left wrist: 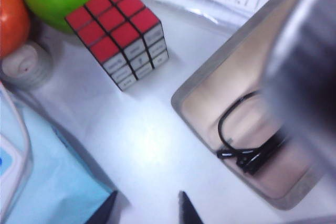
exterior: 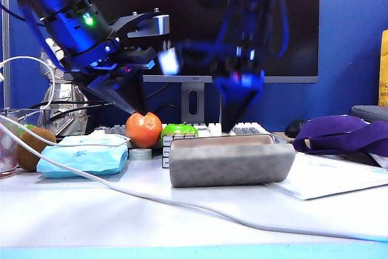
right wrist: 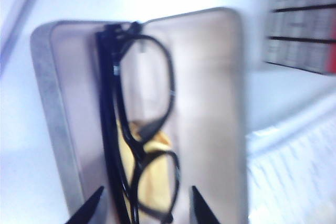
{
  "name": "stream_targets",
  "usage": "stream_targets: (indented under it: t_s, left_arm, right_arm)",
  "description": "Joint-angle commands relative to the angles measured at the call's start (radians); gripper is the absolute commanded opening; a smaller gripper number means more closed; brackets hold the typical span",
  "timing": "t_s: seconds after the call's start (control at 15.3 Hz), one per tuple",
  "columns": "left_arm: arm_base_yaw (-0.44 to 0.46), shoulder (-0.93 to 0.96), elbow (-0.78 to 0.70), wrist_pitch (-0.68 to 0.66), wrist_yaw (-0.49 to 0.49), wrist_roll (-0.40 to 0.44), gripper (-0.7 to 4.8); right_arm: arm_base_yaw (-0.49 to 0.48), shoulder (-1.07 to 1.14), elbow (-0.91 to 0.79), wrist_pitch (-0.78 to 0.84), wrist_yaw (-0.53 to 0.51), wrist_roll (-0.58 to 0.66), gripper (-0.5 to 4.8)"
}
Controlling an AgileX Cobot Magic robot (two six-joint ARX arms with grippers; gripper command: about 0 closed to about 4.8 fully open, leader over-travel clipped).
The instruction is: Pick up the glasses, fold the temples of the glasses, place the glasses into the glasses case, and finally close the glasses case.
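1. The left arm [exterior: 73, 16] is a bulky body of dark blue and black casing, with a small green light glowing on its side.
2. A silver-grey metal block sits on the wrist of that arm, beside black angular brackets.
3. The left gripper [left wrist: 147, 211] ends in two slim black fingers that taper to points.
4. The right arm [exterior: 242, 22] is dark blue and black too, blurred, with thin cables running down its side.
5. The right gripper [right wrist: 144, 208] has two black wedge-shaped fingers narrowing toward their tips.
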Motion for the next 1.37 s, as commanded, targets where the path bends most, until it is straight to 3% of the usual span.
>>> stream_targets:
  t_s: [0.07, 0.13, 0.2, 0.26, 0.39, 0.52, 0.65, 0.92, 0.98, 1.37]
  left_arm:
    - [0.000, -0.005, 0.003, -0.006, 0.001, -0.007, 1.51]
    - [0.000, -0.005, 0.003, -0.005, 0.001, -0.007, 1.50]
    - [0.000, -0.005, 0.003, -0.002, 0.000, -0.006, 1.41]
    - [0.002, -0.005, 0.003, 0.011, 0.001, -0.006, 1.04]
    - [0.014, -0.005, 0.003, 0.062, 0.012, 0.016, 0.13]
    - [0.057, -0.002, 0.003, 0.145, 0.099, 0.057, -0.07]
    - [0.092, 0.004, 0.003, 0.201, 0.163, 0.057, -0.07]
    - [0.133, 0.036, 0.003, 0.354, 0.322, 0.053, -0.07]
    - [0.132, 0.047, 0.003, 0.373, 0.328, 0.052, -0.07]
    - [0.132, 0.064, 0.006, 0.386, 0.408, 0.046, -0.07]
  right_arm:
    - [0.003, -0.062, 0.002, 0.005, 0.010, 0.130, 1.37]
    - [0.002, -0.077, 0.002, 0.011, 0.046, 0.187, 0.36]
    - [0.000, -0.086, 0.002, 0.016, 0.088, 0.233, -0.08]
    - [-0.006, -0.096, 0.002, 0.021, 0.168, 0.342, -0.05]
    - [-0.044, -0.106, 0.002, -0.027, 0.202, 0.493, -0.05]
    - [-0.104, -0.108, 0.002, -0.161, 0.186, 0.607, -0.05]
    - [-0.151, -0.108, 0.002, -0.249, 0.082, 0.631, -0.05]
    - [-0.254, -0.108, 0.000, -0.295, -0.317, 0.676, -0.06]
    - [-0.258, -0.109, 0.000, -0.303, -0.363, 0.674, -0.06]
    - [-0.319, -0.146, -0.003, -0.282, -0.371, 0.651, -0.06]
